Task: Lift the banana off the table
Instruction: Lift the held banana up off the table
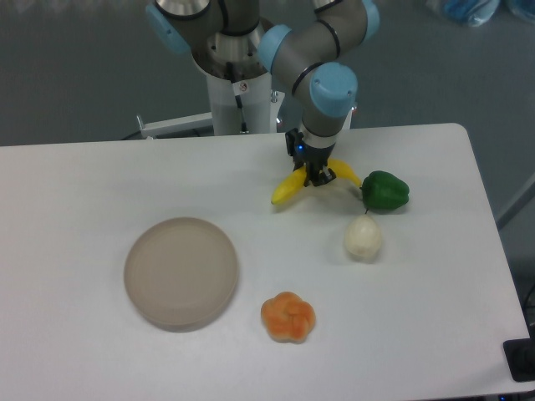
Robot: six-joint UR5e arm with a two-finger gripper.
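Camera view: white table (100,175) — end effector (315,178) clamps banana (288,188).

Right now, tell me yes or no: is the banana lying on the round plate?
No. The banana is at the gripper near the table's far edge, well apart from the plate.

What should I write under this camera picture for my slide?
Robot gripper shut on the banana, beside the green pepper.
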